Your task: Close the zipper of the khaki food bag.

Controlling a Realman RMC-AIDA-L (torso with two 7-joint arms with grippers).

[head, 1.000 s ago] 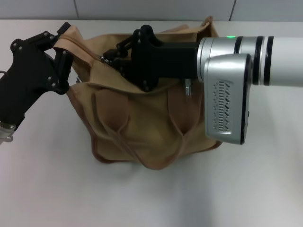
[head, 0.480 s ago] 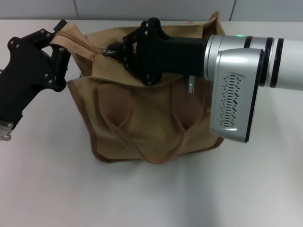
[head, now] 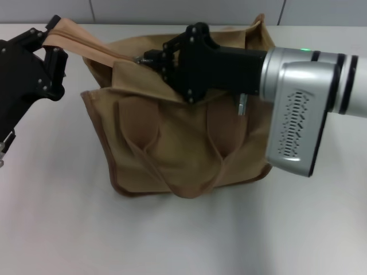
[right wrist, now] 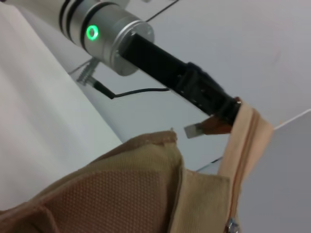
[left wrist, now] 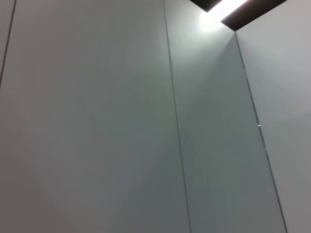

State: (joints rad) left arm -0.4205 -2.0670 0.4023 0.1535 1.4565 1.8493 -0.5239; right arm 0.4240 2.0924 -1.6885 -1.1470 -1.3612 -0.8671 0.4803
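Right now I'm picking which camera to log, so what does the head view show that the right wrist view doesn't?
Only the head view shows the right gripper at the slider, the khaki food bag's handles and the white table. Only the right wrist view shows the left arm's green ring light and cable. Both show the left gripper holding the zipper tail.

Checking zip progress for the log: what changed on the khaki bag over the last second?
The right gripper, now shut on the small silver slider, moved toward the robot's right along the top of the boxy khaki canvas bag. The left gripper, clamping the tan fabric zipper tail, pulled it out to the robot's left, drawing it taut. The bag stands squarer. The left grip held; the brown loop handles hang as before.
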